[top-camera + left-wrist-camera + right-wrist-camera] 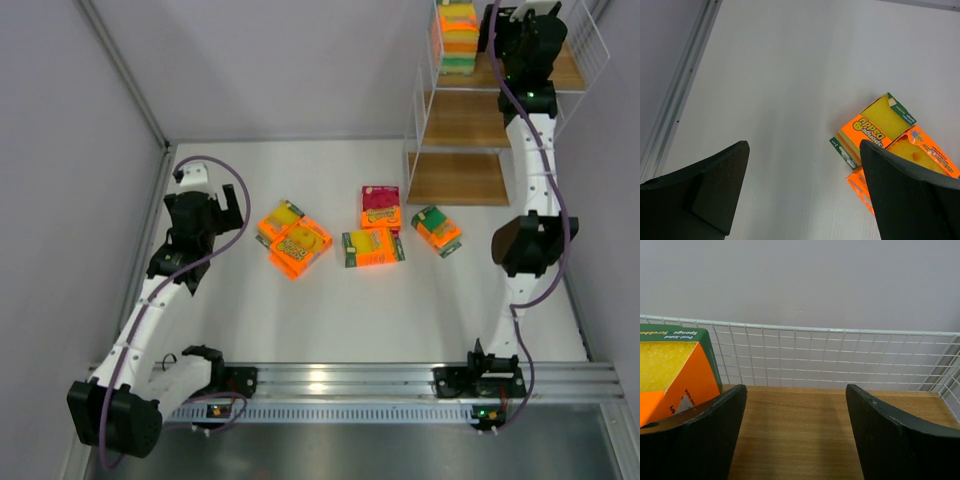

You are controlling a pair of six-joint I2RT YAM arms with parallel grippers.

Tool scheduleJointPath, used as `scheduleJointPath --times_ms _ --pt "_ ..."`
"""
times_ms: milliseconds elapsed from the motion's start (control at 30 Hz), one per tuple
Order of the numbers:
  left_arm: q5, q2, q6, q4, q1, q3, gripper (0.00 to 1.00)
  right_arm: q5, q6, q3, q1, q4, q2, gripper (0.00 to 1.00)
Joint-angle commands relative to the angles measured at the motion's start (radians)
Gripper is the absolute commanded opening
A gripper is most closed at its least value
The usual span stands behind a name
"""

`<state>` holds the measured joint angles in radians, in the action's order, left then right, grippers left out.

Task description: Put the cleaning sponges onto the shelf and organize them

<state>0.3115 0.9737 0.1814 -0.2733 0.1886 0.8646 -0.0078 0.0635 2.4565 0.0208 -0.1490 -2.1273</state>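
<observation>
Far right: three-tier shelf (455, 178), wooden boards in a white wire frame. On its top board, left end: a stack of cleaning sponges (458, 38). Over that board, beside the stack: right gripper (796, 387), spread wide, empty. Left of the shelf, on the table (300, 340): five loose packs (372, 247). Farthest left: left gripper (804, 145), fully spread, empty. Readable upside down: "Sponge Daddy" on an orange pack (875, 127); "Dual-Sided" on the shelved pack (675, 335).
</observation>
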Motion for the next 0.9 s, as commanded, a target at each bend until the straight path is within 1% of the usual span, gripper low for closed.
scheduleJointPath --times_ms 0,33,167,233,267,333,400,433,467,500,533,567,600,633,667,700,733,767,800,833,867 --pt "-0.029 -0.009 -0.002 0.049 -0.006 0.010 0.98 0.048 0.012 0.064 -0.001 0.065 0.098 0.84" --pt "-0.040 -0.010 0.000 0.051 -0.006 0.010 0.98 0.051 0.013 0.070 0.001 0.065 0.110 0.84" --pt "-0.072 -0.012 0.000 0.048 -0.008 0.017 0.98 0.060 0.015 0.078 0.013 0.029 0.208 0.93" --pt "-0.092 -0.015 0.006 0.048 -0.008 0.019 0.98 0.045 -0.001 0.075 0.016 -0.027 0.249 0.94" --pt "-0.113 -0.016 0.009 0.048 -0.008 0.025 0.98 0.028 -0.008 0.070 0.016 -0.047 0.295 0.98" --pt "-0.136 -0.018 0.020 0.048 -0.008 0.027 0.98 -0.043 -0.054 0.018 0.016 -0.104 0.357 1.00" --pt "-0.170 -0.020 0.027 0.048 -0.008 0.028 0.98 -0.087 -0.130 -0.060 0.013 -0.136 0.476 0.99" --pt "-0.175 -0.017 0.044 0.048 -0.008 0.031 0.98 -0.133 -0.148 -0.186 0.011 -0.149 0.527 1.00" --pt "-0.184 -0.012 0.053 0.039 -0.009 0.033 0.98 -0.164 -0.162 -0.270 0.011 -0.159 0.640 1.00" --pt "-0.195 -0.009 0.079 0.030 -0.008 0.040 0.98 -0.231 -0.197 -0.368 0.008 -0.146 0.703 0.99" --pt "-0.198 -0.009 0.096 0.025 -0.008 0.045 0.98 -0.282 -0.211 -0.584 0.005 -0.123 0.768 1.00" --pt "-0.204 -0.009 0.108 0.017 -0.008 0.047 0.98 -0.329 -0.221 -0.691 -0.010 -0.062 0.891 0.99" --pt "-0.210 -0.012 0.121 0.014 -0.008 0.045 0.98 -0.369 -0.222 -0.791 -0.030 -0.040 0.949 0.99" --pt "-0.206 -0.018 0.153 0.010 -0.008 0.042 0.98 -0.391 -0.211 -0.967 -0.077 -0.023 1.002 0.99" --pt "-0.207 -0.023 0.167 0.006 -0.006 0.039 0.98 -0.370 -0.190 -1.032 -0.125 -0.029 1.086 1.00" --pt "-0.209 -0.035 0.176 0.005 -0.006 0.033 0.98 -0.351 -0.139 -1.092 -0.256 -0.056 1.118 0.99" --pt "-0.212 -0.043 0.190 0.005 -0.006 0.016 0.98 -0.322 -0.123 -1.208 -0.327 -0.058 1.144 0.99" --pt "-0.215 -0.047 0.194 0.005 -0.006 0.008 0.98 -0.320 -0.114 -1.269 -0.402 -0.055 1.183 0.99" --pt "-0.221 -0.052 0.199 0.003 -0.006 0.002 0.98 -0.320 -0.102 -1.330 -0.527 -0.009 1.196 0.99" --pt "-0.242 -0.062 0.205 0.005 -0.006 -0.007 0.98 -0.343 -0.084 -1.446 -0.576 0.018 1.207 0.99" --pt "-0.258 -0.067 0.207 0.005 -0.006 -0.009 0.98 -0.369 -0.036 -1.499 -0.657 0.046 1.218 0.99"
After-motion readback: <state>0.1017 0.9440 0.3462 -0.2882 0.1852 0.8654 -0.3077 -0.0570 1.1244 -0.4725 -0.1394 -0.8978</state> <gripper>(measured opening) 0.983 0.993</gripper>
